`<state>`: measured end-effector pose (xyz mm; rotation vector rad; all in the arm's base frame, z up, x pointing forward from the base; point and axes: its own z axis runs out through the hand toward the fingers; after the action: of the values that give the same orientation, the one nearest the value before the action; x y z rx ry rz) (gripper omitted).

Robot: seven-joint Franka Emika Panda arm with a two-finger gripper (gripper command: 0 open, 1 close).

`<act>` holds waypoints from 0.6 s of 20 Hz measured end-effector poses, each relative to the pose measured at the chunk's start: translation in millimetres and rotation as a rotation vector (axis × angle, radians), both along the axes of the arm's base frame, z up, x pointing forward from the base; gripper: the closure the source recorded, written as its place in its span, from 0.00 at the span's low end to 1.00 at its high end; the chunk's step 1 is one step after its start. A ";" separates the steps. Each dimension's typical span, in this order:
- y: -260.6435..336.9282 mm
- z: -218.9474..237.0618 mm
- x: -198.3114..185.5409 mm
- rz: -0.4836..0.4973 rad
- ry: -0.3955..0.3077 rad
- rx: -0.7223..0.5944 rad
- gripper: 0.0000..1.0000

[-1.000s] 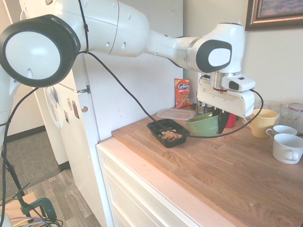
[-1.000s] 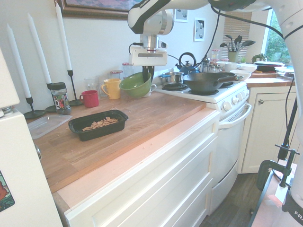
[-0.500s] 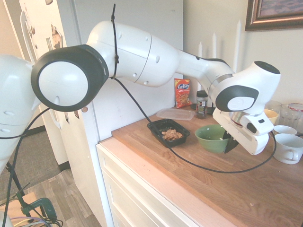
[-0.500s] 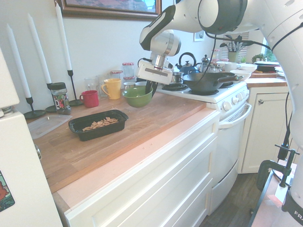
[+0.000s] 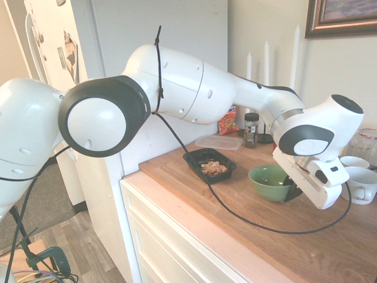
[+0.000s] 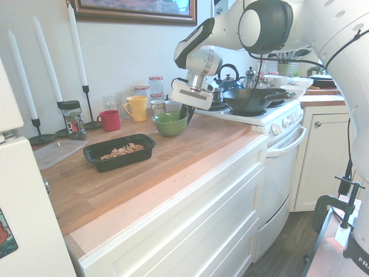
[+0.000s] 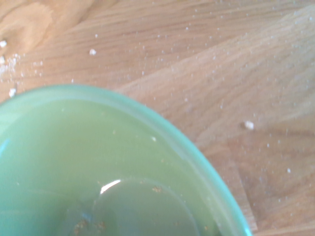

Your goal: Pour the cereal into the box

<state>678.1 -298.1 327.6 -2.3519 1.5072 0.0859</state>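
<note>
Light-brown cereal [image 5: 213, 168]: heaped inside the box [image 5: 195, 158], well apart from the gripper.
Box: black tray near the counter's [image 5: 330, 247] fridge-side end, beside a clear flat container [image 5: 219, 141].
Green bowl [image 5: 268, 181]: upright on the wood between box and gripper; only crumbs show inside in the wrist view.
Gripper [image 5: 291, 190]: fingers clamped on the bowl's rim, at the side away from the box, angled steeply down.
Behind: yellow mug [image 6: 136, 107], red cup [image 6: 109, 120], spice jar [image 5: 251, 129], white mugs [image 5: 360, 183].
</note>
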 end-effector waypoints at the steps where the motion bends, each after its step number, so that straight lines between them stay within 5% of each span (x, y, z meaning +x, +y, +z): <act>1: -0.3 0.0 -0.1 -0.001 0.000 0.001 0.00; 12: -7.3 -1.0 -2.5 -0.002 -0.012 0.006 0.00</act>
<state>675.5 -305.4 326.6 -2.3422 1.5014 0.0749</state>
